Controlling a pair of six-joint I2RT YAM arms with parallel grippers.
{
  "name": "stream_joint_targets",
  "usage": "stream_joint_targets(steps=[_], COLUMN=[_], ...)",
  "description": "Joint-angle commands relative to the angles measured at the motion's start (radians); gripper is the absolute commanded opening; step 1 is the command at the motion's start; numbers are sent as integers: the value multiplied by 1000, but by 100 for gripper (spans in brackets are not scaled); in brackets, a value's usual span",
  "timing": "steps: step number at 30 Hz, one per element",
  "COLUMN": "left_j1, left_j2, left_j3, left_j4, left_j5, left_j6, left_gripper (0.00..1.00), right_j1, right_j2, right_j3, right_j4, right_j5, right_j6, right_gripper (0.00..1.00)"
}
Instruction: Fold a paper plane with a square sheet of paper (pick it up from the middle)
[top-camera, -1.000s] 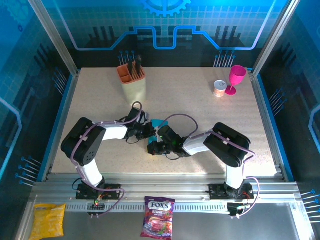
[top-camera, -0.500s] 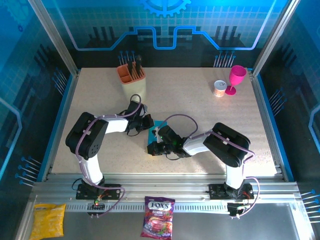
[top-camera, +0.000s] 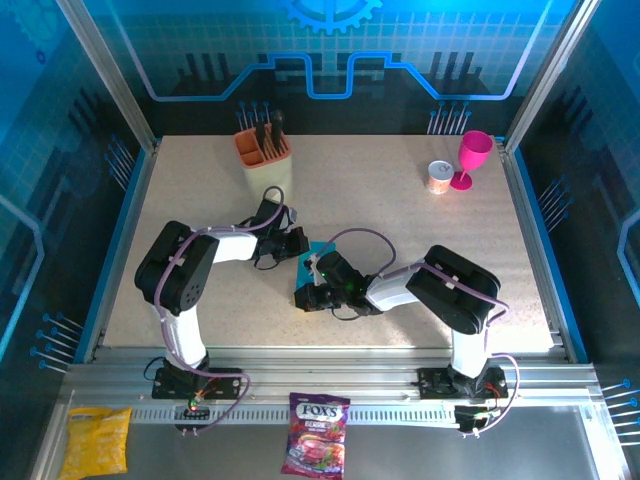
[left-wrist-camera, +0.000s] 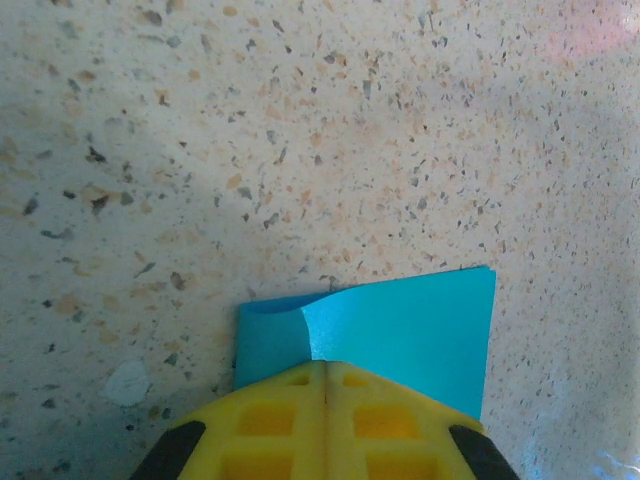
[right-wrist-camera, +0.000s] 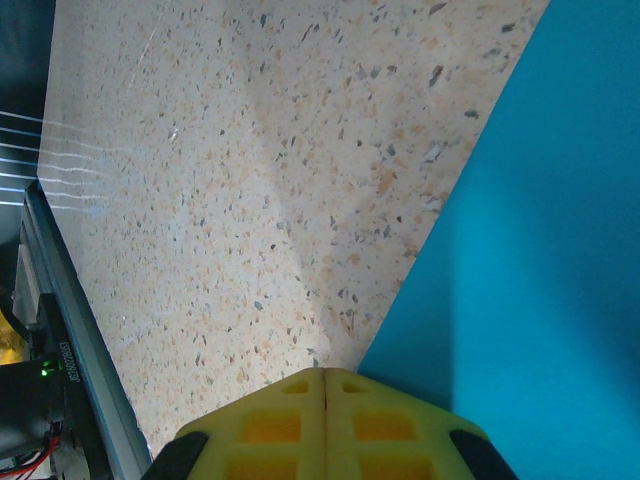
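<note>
The cyan-blue paper (top-camera: 315, 252) lies partly folded mid-table, mostly covered by both grippers. In the left wrist view the paper (left-wrist-camera: 420, 335) is a small folded rectangle, one layer curling up at its left end. My left gripper (left-wrist-camera: 325, 362) is shut, its yellow tips resting on the near edge of that rectangle; from above the left gripper (top-camera: 297, 244) sits at the sheet's far left side. My right gripper (right-wrist-camera: 325, 372) is shut too, tips at the paper's (right-wrist-camera: 540, 250) straight edge, on the sheet's near side (top-camera: 310, 292). No dart shape is visible.
A beige utensil holder (top-camera: 266, 160) with an orange top stands at the back left. A pink goblet (top-camera: 472, 158) and a small can (top-camera: 438, 177) stand at the back right. A candy bag (top-camera: 316, 430) and a yellow packet (top-camera: 97, 440) lie below the table's front rail.
My left gripper has moved toward the back of the table, off the middle of the sheet to its edge, and its elbow shifted right. The right arm has stayed put.
</note>
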Motion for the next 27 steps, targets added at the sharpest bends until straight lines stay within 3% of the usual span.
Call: stream_joint_targets(steps=[1,19,27], left_j1=[24,24,23], left_j2=[44,34,36], left_j3=[6,-42,-49], left_j4=[-6,27,38], left_j5=[-66,-56,-52], left_j6=[33,34,28], left_gripper=[0,0,0], right_j1=[33,-35,-85], right_j2=[70,-202,-138], right_j3=[-51,141,212], right_j4=[-236,-406,-406], right_j5=[-23,-45,-8], right_j6=[-14,-95,-104], right_gripper=[0,0,0])
